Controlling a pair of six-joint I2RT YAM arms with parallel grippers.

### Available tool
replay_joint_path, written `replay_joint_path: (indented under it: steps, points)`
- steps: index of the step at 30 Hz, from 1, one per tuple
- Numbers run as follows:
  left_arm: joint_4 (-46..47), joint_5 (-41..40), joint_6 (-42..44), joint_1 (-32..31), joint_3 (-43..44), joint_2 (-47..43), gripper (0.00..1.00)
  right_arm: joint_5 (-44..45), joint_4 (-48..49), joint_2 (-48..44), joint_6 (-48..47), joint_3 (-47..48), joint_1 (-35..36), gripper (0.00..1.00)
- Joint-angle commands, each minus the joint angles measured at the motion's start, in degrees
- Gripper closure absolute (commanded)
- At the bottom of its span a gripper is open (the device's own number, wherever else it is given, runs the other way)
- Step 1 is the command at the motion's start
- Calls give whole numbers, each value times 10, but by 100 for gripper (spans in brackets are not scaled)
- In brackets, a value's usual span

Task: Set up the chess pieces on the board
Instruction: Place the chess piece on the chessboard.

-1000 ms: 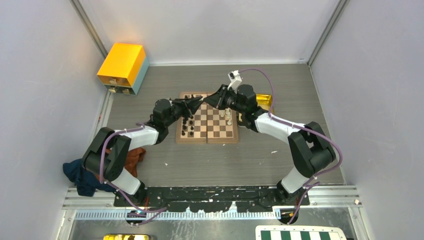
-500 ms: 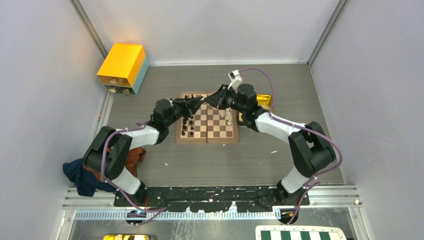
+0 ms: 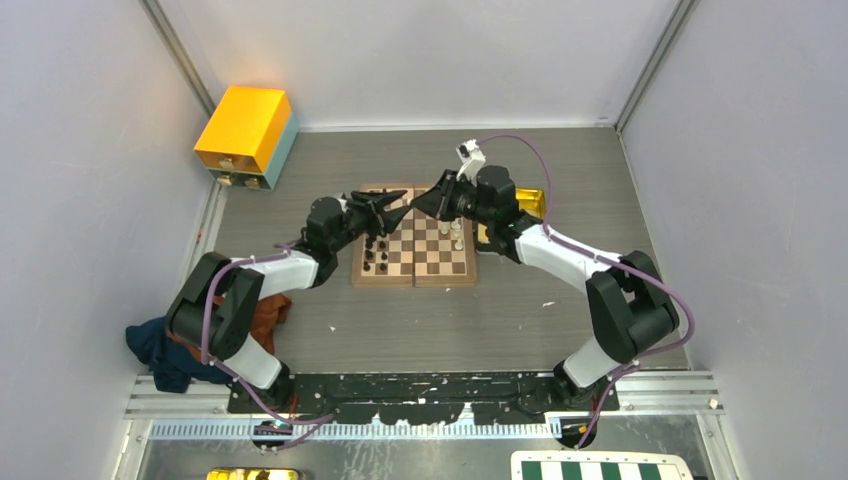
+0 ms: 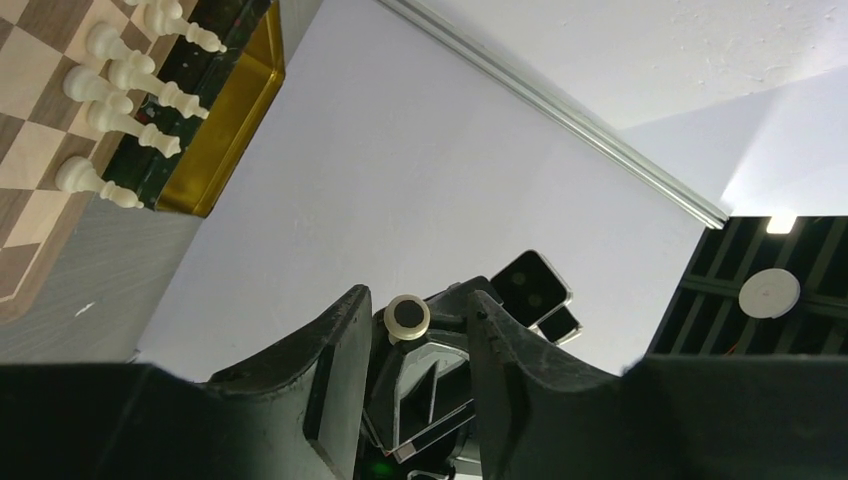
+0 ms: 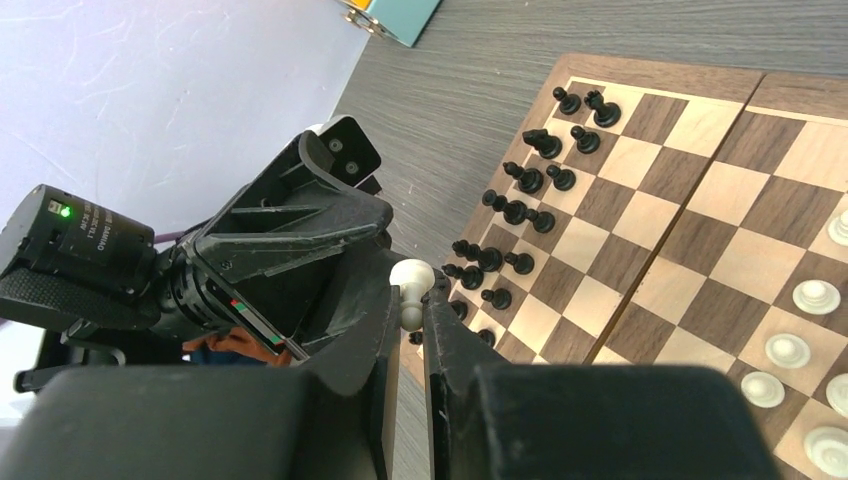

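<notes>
- A robotics lab test cell: plain pale panel walls (image 3: 90, 150), framed by aluminium rails (image 3: 654, 60), enclose a grey table (image 3: 450, 320).
- Two cabled robot arms (image 3: 555, 255) are bolted to a black mounting rail (image 3: 420, 385) at its near edge.
- Overhead is a dark grid ceiling (image 4: 820, 330) with a round fixture (image 4: 768, 291).

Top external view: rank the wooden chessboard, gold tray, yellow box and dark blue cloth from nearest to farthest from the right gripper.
1. wooden chessboard, under the right gripper at its far edge.
2. gold tray, right of the board.
3. yellow box, far-left corner.
4. dark blue cloth, near left side.
</notes>
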Motion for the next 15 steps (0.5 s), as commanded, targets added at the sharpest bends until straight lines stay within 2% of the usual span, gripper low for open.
replay_joint_path:
  steps: [1,6,8,15]
  points:
    - [-3,20,36,3,11,-35,57,6,-29,-47,-33,33,-3,99]
    - [-50,37,93,11,-4,-69,54,32,-134,-64,-71,63,-3,99]
    - [-96,44,137,15,-3,-90,54,54,-226,-64,-94,95,-3,99]
    - [-421,32,394,22,95,-185,54,136,-495,-35,-150,205,-1,99]
